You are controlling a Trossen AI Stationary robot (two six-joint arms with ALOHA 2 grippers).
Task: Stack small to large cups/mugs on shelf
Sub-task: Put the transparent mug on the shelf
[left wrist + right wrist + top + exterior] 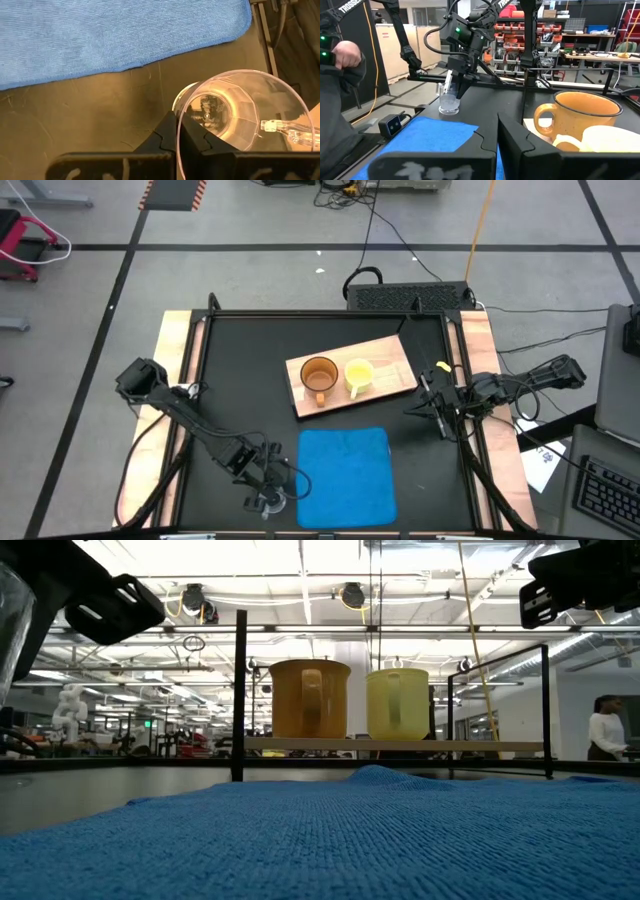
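Observation:
The small clear cup [235, 110] stands near the table's near edge, left of the blue mat, and also shows in the right wrist view [449, 102]. My left gripper [177, 137] is shut on its rim and shows from above in the high view [268, 488]. The amber-brown mug [319, 376] and the yellow mug [358, 374] stand upright side by side on the light-wood board [390, 355]. My right gripper [497, 132] is shut and empty, and hovers just right of the board [432, 405]. My left gripper pinches the clear cup's wall at the rim [178, 117], one finger outside [167, 135] and one inside [192, 137]. The fingers come from above, pointing down. The cup is upright with its mouth up, and its base [449, 109] appears to rest on the table.
The blue cloth mat [345, 475] lies right of the cup and in front of the board. A black frame [240, 690] rims the table. A person's hand [345, 54] shows beyond the table in the right wrist view. A keyboard [610, 495] lies off the table at the right.

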